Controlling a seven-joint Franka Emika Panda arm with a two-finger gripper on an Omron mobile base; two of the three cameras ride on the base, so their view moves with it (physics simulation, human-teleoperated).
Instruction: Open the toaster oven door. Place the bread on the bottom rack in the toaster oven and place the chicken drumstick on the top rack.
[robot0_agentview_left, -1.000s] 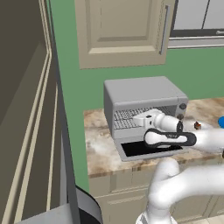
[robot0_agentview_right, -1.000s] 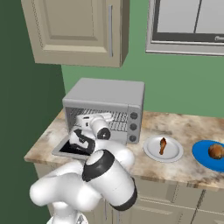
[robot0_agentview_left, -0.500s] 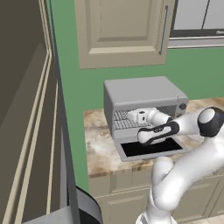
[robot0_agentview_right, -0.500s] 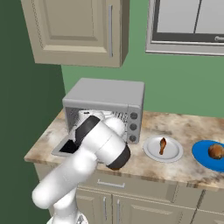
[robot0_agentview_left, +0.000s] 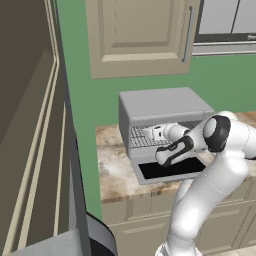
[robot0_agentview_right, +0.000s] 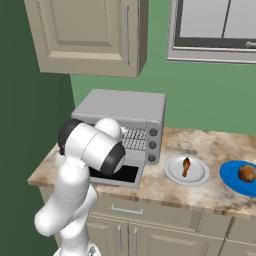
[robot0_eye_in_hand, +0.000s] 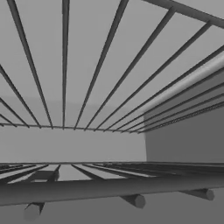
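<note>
Silver rack wires (robot0_eye_in_hand: 105, 57) fill your hand camera; your fingers are spread apart inside the toaster oven (robot0_agentview_left: 162, 107), holding nothing. Its door (robot0_agentview_left: 170, 170) lies folded down. On the worktop (robot0_agentview_right: 210, 192), the drumstick (robot0_agentview_right: 186, 165) rests on a white plate (robot0_agentview_right: 175, 172), the bread (robot0_agentview_right: 246, 173) on a blue plate (robot0_agentview_right: 231, 181).

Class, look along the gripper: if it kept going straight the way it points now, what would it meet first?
Probably the toaster oven's grey back wall, seen between the wire racks in the hand view; a front rack bar lies very close below that line, and depth is unclear.
</note>
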